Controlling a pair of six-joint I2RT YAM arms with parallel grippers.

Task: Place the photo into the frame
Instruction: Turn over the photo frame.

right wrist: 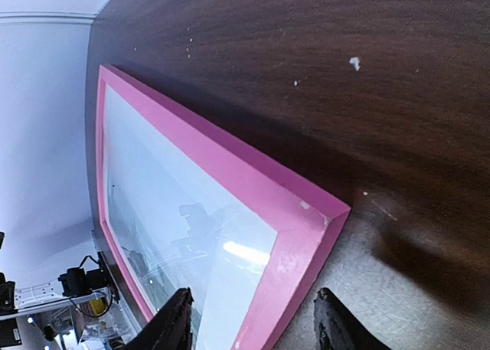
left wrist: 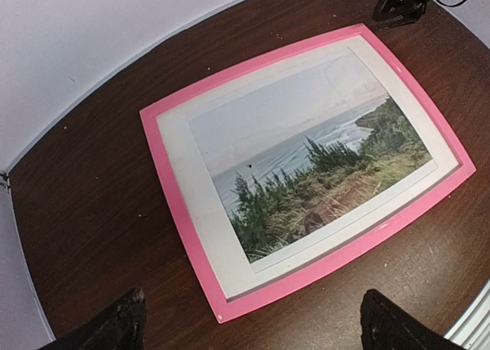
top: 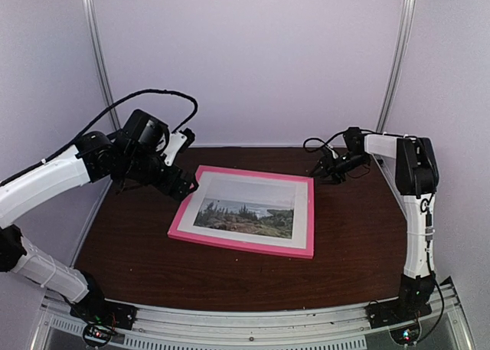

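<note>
The pink frame (top: 240, 244) lies flat in the middle of the dark table, face up. The photo (top: 246, 212) of pale sky over green shrubs sits inside it, bordered by a white mat (top: 300, 216). My left gripper (top: 186, 187) is open and empty, high above the table. In the left wrist view the frame (left wrist: 174, 212) and photo (left wrist: 314, 162) lie ahead of my spread fingers (left wrist: 122, 319). My right gripper (top: 322, 171) is open and empty at the far right corner. In the right wrist view that frame corner (right wrist: 306, 220) lies ahead of its fingertips (right wrist: 176, 315), untouched.
The dark wooden table (top: 122, 243) has white walls close behind and on both sides, with aluminium posts (top: 98, 67) at the back corners. A metal rail (top: 253, 327) carries the arm bases at the near edge. The frame's glass (right wrist: 176, 212) reflects the arm.
</note>
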